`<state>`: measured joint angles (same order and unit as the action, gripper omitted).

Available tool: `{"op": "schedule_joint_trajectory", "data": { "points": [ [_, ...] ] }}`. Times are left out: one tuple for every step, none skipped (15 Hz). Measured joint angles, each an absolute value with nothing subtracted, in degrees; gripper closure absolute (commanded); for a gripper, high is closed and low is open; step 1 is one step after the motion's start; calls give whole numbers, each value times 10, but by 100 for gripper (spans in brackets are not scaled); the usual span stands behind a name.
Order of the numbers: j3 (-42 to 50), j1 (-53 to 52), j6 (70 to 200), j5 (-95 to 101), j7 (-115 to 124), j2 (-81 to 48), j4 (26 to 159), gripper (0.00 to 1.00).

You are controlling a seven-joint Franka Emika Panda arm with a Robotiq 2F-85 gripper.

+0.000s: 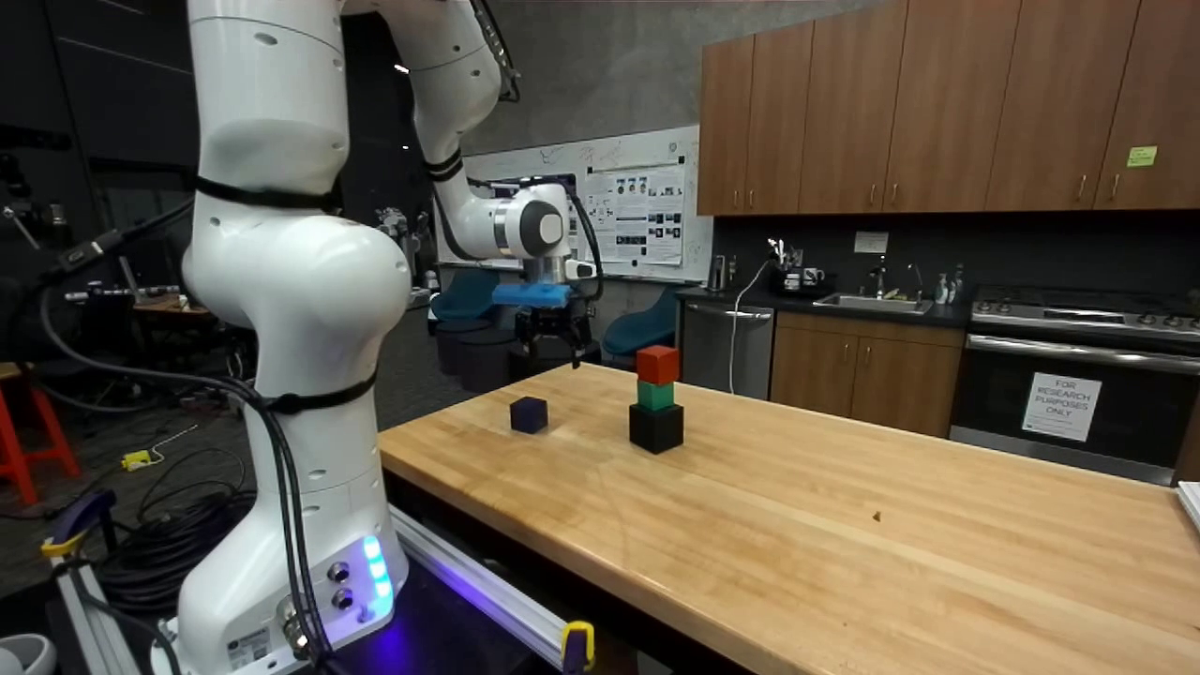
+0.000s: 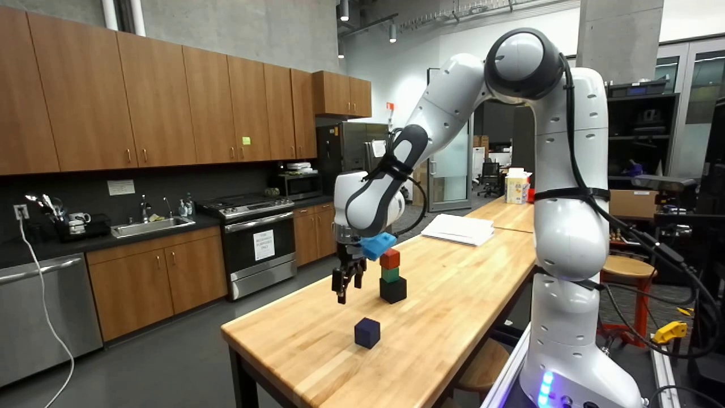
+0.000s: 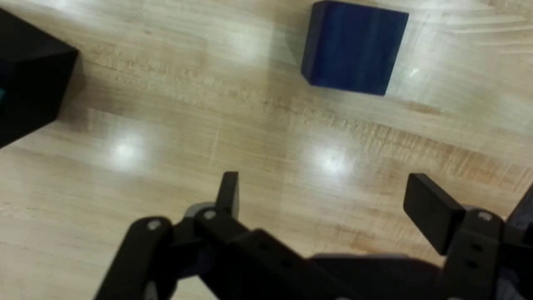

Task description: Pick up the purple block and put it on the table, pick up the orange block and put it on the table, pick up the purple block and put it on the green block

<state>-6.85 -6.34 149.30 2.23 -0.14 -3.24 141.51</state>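
Note:
The dark purple block (image 1: pixel 529 415) sits alone on the light-wood table (image 1: pixel 806 553), also in an exterior view (image 2: pixel 367 332) and at the top of the wrist view (image 3: pixel 354 49). The orange block (image 1: pixel 657 366), also in an exterior view (image 2: pixel 389 259), rests on the green block (image 1: pixel 655 395), which also shows in an exterior view (image 2: pixel 389 275). The orange block is out of the wrist view; a sliver of green shows at its left edge. My gripper (image 3: pixel 324 179) is open and empty above the table, apart from the blocks, also in both exterior views (image 1: pixel 553 349) (image 2: pixel 350 292).
A larger black cube (image 1: pixel 656 428) stands under the green block, forming a three-high stack. It also shows in an exterior view (image 2: pixel 393 289) and at the left of the wrist view (image 3: pixel 33 75). A white paper stack (image 2: pixel 460 229) lies farther along the table.

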Motion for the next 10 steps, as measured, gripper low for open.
{"op": "schedule_joint_trajectory", "data": {
  "points": [
    [-64,-60,1480,24,-1,-25,1404,0],
    [-59,-56,1467,27,0,-17,1392,0],
    [-53,-52,1455,30,1,-10,1382,0],
    [-48,-47,1443,33,2,-2,1371,0],
    [-43,-42,1431,38,4,4,1361,0],
    [-38,-36,1419,45,5,10,1352,0],
    [-33,-30,1408,49,5,14,1343,0],
    [-28,-24,1397,54,5,18,1335,0],
    [-23,-19,1386,56,4,20,1328,0],
    [-18,-14,1375,59,4,22,1321,0]
  ]
}}
